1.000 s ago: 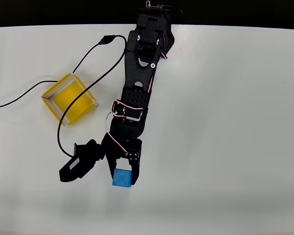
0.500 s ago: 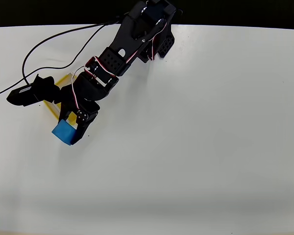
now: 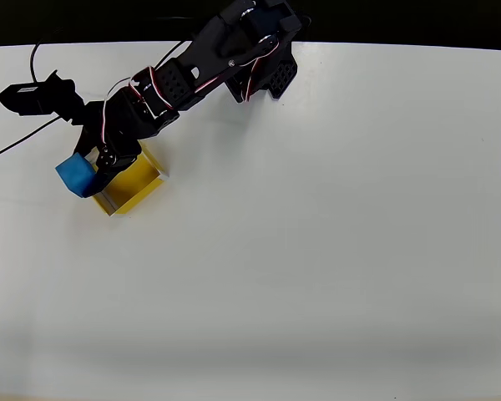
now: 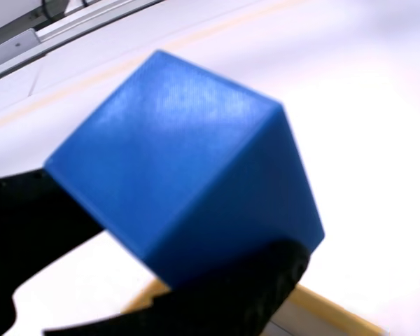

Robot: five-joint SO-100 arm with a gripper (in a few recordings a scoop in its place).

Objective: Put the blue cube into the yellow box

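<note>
arm stretched toward overhead view's left; gripper angled down-left; black fingers clamped on blue cube

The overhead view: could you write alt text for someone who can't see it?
A black robot arm holds a blue cube in its jaws, at the left edge of a yellow box on a white table. A black cable trails off to the left.

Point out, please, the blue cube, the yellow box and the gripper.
blue cube [image 3: 74,174]: overhead view, top face.
yellow box [image 3: 138,182]: overhead view, bare yellow floor.
gripper [image 3: 90,171]: overhead view, between the fingertips at the cube.
</note>
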